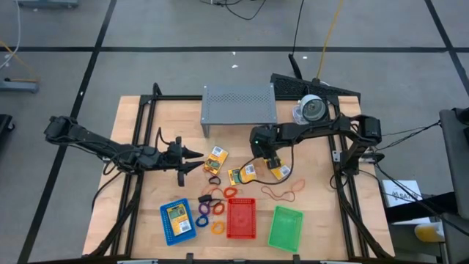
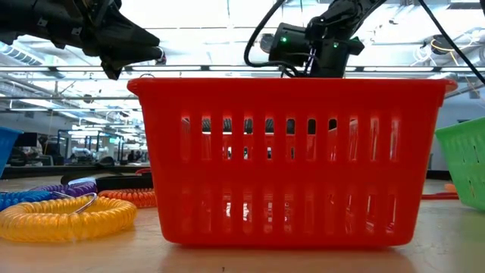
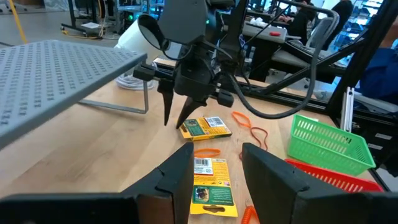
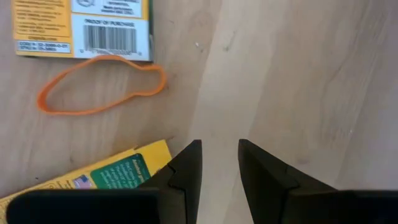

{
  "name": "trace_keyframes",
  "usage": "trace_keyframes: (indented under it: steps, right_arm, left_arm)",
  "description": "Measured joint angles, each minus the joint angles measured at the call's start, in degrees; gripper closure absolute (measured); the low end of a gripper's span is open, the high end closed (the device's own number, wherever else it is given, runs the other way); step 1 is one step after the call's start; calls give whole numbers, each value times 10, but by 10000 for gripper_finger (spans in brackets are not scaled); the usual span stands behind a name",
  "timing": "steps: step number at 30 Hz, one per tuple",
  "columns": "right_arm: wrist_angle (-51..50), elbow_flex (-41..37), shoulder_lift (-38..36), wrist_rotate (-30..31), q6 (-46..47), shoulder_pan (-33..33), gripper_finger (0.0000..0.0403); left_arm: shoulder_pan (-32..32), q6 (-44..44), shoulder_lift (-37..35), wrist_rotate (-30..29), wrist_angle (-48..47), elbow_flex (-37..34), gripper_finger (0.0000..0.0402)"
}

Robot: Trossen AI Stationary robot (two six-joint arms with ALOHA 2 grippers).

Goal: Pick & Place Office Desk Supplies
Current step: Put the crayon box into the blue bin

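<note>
1. The right gripper (image 4: 219, 165) was seen low over the table (image 4: 298, 74), its fingers a little apart with only bare wood in the gap; nothing was held.
2. Just beside one fingertip lay the corner of a crayon box (image 4: 109, 174), flat on its broad face. It was judged light and fairly stiff, a thin card carton that could be crushed if squeezed hard. Hold would best be taken across its narrow width, the fingers set down over the two long edges, since the glossy flat face offers nothing to pinch.
3. A little beyond that box an orange rubber band (image 4: 99, 86) lay limp on the wood, touching the edge of a second crayon box (image 4: 81, 28). The band was judged nearly weightless, soft and stretchy; it would have to be pinched at one strand and might cling or slip.
4. The left gripper (image 3: 214, 168) was held above the table farther off, its fingers apart and empty, with a third crayon box (image 3: 211, 186) lying just ahead between them.
5. Farthest from both grippers stood the blue tray (image 1: 177, 221), red tray (image 1: 242, 218) and green tray (image 1: 285, 228), with coiled rings (image 1: 209, 209) near them; the trays were judged light, rigid mesh plastic.
</note>
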Motion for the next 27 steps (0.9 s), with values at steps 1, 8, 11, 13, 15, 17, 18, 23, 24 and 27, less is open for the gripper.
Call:
trace_keyframes:
  steps: [1,8,11,13,15,17,18,23,24,27]
  right_arm:
    - [0,0,0,0,0,2,310]
    - [-2,0,0,1,28,22,310]
    - [-1,0,0,2,30,32,310]
    - [-2,0,0,2,34,39,310]
    - [-2,0,0,1,42,46,310]
    - [-2,0,0,1,47,53,310]
    - [-2,0,0,2,49,56,310]
    - [-3,0,0,2,67,68,310]
    - [-5,0,0,2,69,69,310]
    - [-21,0,0,2,75,69,310]
  left_arm:
    - [0,0,0,0,0,0,259]
    - [0,0,0,0,0,0,259]
    - [0,-1,0,0,0,0,259]
    - [0,-7,0,0,0,0,259]
    - [0,-8,0,0,0,0,259]
    - [0,-10,0,6,0,0,259]
    - [0,-11,0,8,0,0,259]
    - [0,-14,0,8,0,0,259]
    - [0,-14,0,8,0,0,259]
    - [0,-18,0,8,0,0,259]
